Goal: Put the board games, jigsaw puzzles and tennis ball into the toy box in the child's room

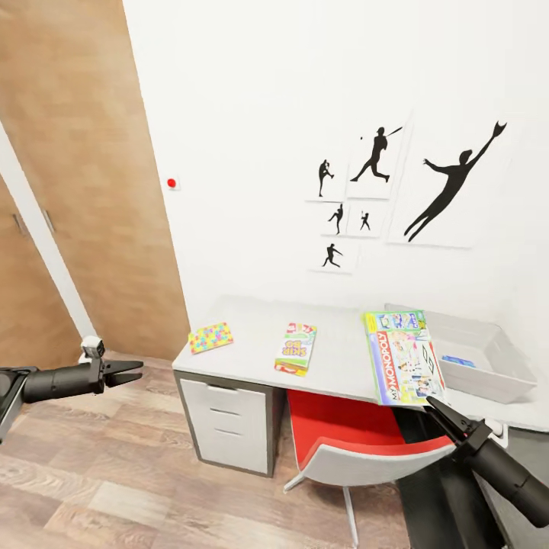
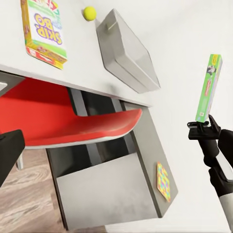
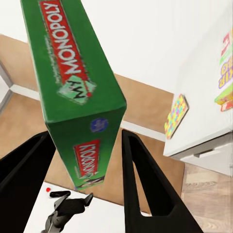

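Nearest the camera in the head view, the right hand (image 1: 438,408) reaches up from the lower right, its two dark fingers clamped on the lower edge of the Monopoly board game (image 1: 402,355), which it holds up in front of the table's (image 1: 343,358) right part. The right wrist view looks along the green box (image 3: 73,87), with a finger (image 3: 145,179) on either side of its end. The left wrist view shows the same box (image 2: 208,87) standing upright on that hand (image 2: 201,131).

At the left, the left hand (image 1: 130,372) hovers over the wooden floor (image 1: 114,473), well apart from the table, with its fingers wide apart and nothing between them.

A red chair (image 1: 358,438) is tucked under the table beside the white drawer unit (image 1: 229,423).

On the tabletop lie a colourful jigsaw puzzle (image 1: 210,336) near the left corner and the Skip-Bo game box (image 1: 296,348) in the middle. In the left wrist view a tennis ball (image 2: 89,13) lies just beside the grey toy box (image 2: 128,51).

The toy box (image 1: 488,358) sits at the table's right end, with something blue (image 1: 458,361) inside.

Behind, baseball silhouettes (image 1: 412,183) hang on the white wall.
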Available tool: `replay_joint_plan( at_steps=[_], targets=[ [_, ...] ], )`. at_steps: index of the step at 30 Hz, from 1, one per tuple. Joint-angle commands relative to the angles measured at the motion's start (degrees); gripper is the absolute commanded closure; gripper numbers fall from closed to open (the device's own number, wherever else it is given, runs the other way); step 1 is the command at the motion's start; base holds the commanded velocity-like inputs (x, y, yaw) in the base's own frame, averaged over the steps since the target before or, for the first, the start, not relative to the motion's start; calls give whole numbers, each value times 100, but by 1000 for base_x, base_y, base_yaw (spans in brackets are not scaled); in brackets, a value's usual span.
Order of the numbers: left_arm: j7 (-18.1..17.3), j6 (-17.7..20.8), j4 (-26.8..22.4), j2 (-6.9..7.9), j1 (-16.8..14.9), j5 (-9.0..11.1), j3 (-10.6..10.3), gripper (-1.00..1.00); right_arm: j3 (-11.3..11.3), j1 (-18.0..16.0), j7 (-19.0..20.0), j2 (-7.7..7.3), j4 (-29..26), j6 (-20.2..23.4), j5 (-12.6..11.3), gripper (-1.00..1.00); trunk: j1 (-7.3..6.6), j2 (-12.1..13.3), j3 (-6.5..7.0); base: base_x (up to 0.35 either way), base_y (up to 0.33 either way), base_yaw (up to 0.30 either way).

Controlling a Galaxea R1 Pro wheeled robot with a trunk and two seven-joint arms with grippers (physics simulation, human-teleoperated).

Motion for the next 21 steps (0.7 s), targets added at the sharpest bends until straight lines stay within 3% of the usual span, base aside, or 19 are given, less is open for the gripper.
replay_joint_plan(
  at_steps=[1,7,21],
  targets=[
    [-23,61,-2,2,-2,-4,-1,-100,-8,-9,36,1,0,35,-16,100,4,-13,-13,0,0,-279],
    [-23,60,-2,3,-2,-10,-1,-100,-10,-9,41,0,67,31,-16,100,4,-13,-13,0,0,-206],
    [-23,-54,15,10,7,-19,-1,-100,-34,-9,30,4,157,23,-13,100,4,-13,-13,41,0,-12]
  ],
)
